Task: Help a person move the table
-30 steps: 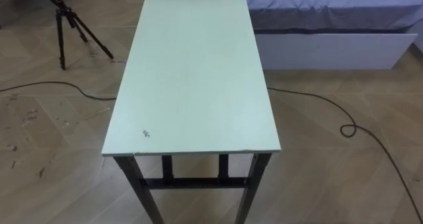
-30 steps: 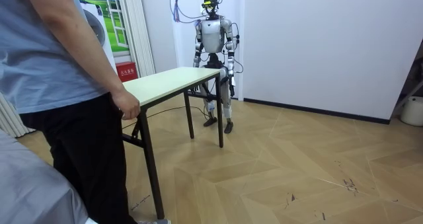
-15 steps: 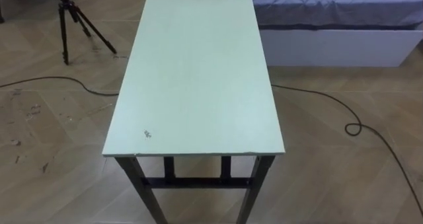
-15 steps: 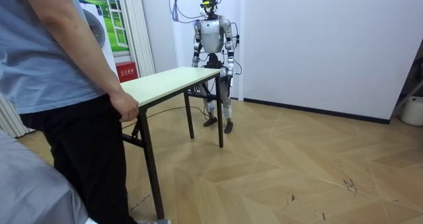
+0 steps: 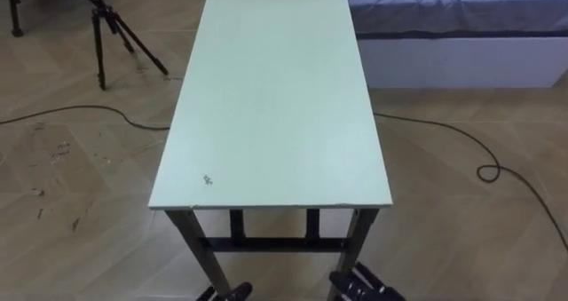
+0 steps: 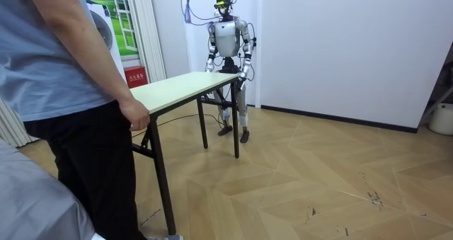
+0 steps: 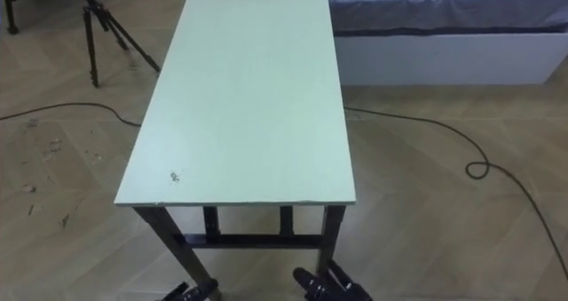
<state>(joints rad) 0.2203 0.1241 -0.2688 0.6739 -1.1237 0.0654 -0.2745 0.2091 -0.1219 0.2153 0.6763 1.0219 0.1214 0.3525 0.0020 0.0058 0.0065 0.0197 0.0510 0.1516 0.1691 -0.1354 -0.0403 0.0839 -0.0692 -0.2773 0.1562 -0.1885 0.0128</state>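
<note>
Pre-grasp step: right robot hand (image 5: pixel 362 286) hangs loose, left robot hand (image 5: pixel 224 293) unreadable — both just under the bench (image 5: pixel 275 97) edge, to grip next.

Both eye views look steeply down from the robot's head, close over one end of the long pale-green worktop (image 5: pixel 275 97). The room view faces back from the other end, by a person (image 6: pixel 49 56), sharing that worktop.
</note>
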